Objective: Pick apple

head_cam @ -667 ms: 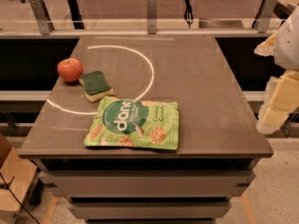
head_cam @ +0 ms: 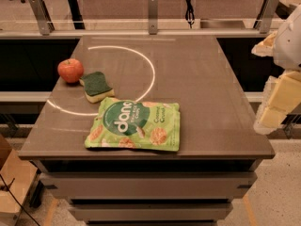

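Observation:
The apple (head_cam: 70, 70) is small, round and red with a short dark stem. It sits near the left edge of the brown table (head_cam: 207, 93), touching or almost touching a green sponge (head_cam: 96, 85) on its right. My gripper (head_cam: 278, 100) is at the far right of the camera view, beyond the table's right edge and raised above it. It is far from the apple and holds nothing that I can see.
A green snack bag (head_cam: 134, 125) lies flat near the table's front edge, in front of the sponge. A thin white arc (head_cam: 148, 67) is marked on the tabletop. A railing with metal posts (head_cam: 152, 13) runs behind the table.

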Controlling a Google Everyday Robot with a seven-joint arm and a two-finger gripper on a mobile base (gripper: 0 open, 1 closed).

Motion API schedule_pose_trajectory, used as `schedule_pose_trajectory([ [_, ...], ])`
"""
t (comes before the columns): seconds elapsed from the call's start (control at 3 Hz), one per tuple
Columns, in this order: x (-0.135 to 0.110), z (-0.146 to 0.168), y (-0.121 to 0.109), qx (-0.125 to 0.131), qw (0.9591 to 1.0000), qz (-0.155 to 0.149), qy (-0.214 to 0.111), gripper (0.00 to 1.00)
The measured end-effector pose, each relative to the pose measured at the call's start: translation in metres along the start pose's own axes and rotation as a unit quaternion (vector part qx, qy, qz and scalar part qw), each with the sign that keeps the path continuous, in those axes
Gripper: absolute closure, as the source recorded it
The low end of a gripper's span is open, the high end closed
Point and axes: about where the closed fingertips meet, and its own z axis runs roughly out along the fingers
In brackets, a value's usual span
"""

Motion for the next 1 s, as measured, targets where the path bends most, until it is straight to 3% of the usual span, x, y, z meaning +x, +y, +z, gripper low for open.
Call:
schedule_pose_trajectory([
  [0.33, -0.021, 0.011, 0.001, -0.02, 0.9986, -0.003, -0.049, 0.0],
  [0.67, -0.059, 0.03, 0.001, -0.047, 0.9928, -0.012, -0.109, 0.0],
  [1.0, -0.104, 0.053, -0.003, -0.076, 0.9828, -0.02, -0.167, 0.0],
])
